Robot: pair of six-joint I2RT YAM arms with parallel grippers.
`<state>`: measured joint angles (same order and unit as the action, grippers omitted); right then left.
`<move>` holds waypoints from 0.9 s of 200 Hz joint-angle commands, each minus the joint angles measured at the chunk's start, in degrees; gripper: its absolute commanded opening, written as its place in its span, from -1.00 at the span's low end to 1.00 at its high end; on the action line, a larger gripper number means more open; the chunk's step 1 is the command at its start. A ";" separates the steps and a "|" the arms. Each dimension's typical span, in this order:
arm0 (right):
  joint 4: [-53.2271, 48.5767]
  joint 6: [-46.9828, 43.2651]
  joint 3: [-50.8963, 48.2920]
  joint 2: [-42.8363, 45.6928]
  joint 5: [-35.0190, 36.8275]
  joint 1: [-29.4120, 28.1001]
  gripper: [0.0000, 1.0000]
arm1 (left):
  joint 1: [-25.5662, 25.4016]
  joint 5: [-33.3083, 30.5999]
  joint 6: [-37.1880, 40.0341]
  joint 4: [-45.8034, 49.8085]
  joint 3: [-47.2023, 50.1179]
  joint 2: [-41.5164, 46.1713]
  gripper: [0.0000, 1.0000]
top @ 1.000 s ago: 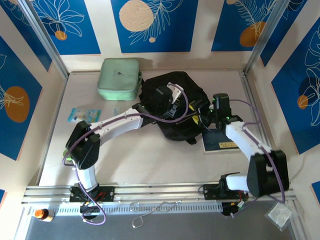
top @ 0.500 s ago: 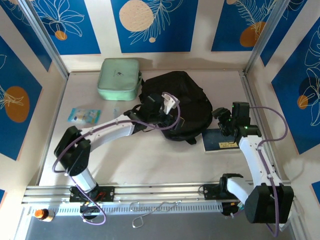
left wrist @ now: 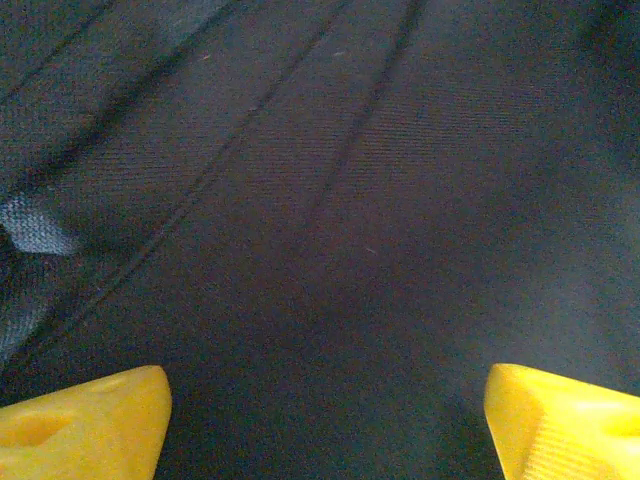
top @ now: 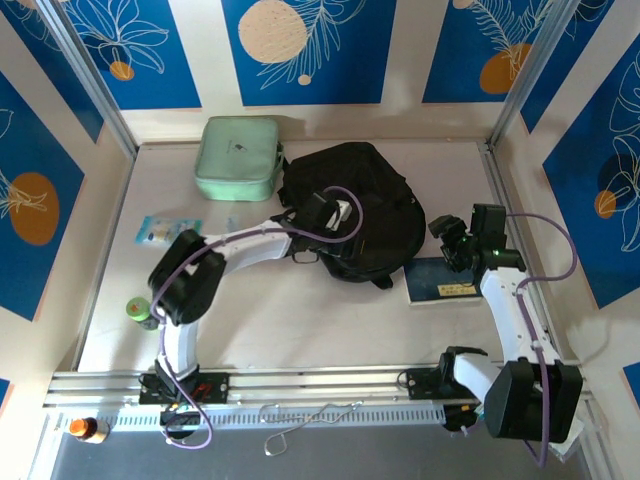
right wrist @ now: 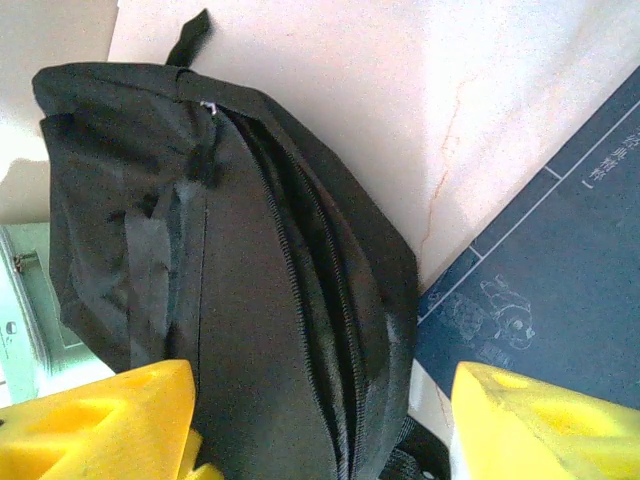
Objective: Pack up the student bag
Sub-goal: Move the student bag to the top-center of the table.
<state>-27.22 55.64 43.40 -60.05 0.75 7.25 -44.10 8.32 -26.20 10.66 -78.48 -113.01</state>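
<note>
Bag (top: 375,195) lies flat, upper centre of top view. Soft, limp fabric, likely to sag when lifted. Best holds: zip edge or loop (right wrist: 188,38). Left gripper (left wrist: 325,420) spread over fabric. Right gripper (right wrist: 320,420) spread, empty, at bag's right edge.

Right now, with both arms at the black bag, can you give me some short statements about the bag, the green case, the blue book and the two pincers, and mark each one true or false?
1. The student bag lies near the middle of the table. True.
2. The mint green case is inside the bag. False: it lies on the table beside the bag.
3. The left pincer is open over the bag's black fabric. True.
4. The right pincer is shut on the blue book. False: it is open and holds nothing; the book lies on the table.
</note>
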 commanded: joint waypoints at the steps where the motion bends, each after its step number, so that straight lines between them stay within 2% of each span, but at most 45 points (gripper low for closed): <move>1: 0.32 -3.13 -0.36 -2.32 -4.44 2.31 0.37 | 1.75 -1.22 -4.07 5.08 -4.58 -3.85 0.61; 64: -1.45 -7.70 0.62 -12.21 -7.64 4.32 0.30 | 6.39 -3.21 -2.78 7.29 -17.59 -14.56 0.62; 106: -2.12 -8.93 2.30 -18.65 -6.34 0.71 0.24 | 7.71 -5.06 -0.12 10.72 -26.54 -18.91 0.65; 135: -2.05 -9.07 2.01 -20.93 -3.97 -2.85 0.23 | 7.54 -0.64 2.02 15.08 -28.88 -14.89 0.66; 180: -1.50 -9.43 0.71 -23.88 -2.98 -4.14 0.16 | 7.54 3.05 2.40 15.18 -22.91 -3.71 0.84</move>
<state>-27.88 47.16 44.05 -81.93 -2.87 3.70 -36.60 7.92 -24.95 24.47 -103.57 -124.97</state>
